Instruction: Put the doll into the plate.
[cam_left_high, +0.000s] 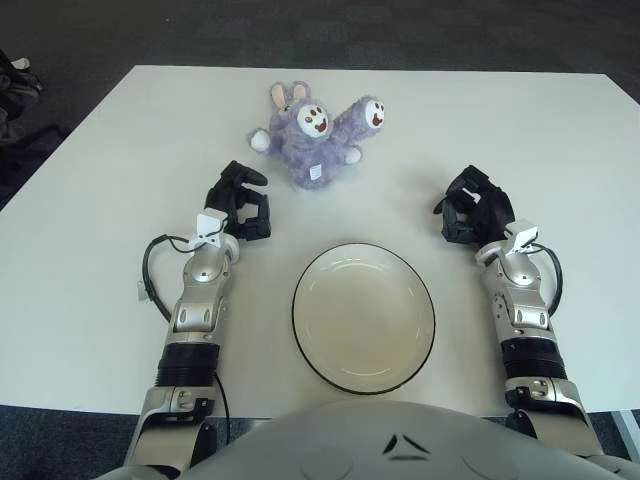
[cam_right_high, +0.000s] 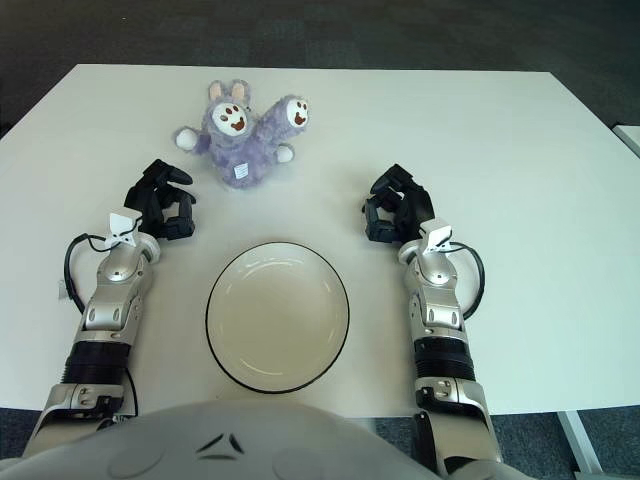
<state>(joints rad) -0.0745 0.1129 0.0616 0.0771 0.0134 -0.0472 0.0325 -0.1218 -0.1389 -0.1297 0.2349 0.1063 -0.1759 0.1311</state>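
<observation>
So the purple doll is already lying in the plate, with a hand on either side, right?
Not quite. The purple doll lies on the white table, beyond the plate, which holds nothing. The left eye view shows it. The left hand and right hand are indeed on either side.

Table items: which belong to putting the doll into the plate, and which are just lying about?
Belongs to the job:
- purple plush doll, beyond the plate
- empty plate
- left hand and right hand, neither holding anything

Just lying about:
- nothing else on the white table
</observation>
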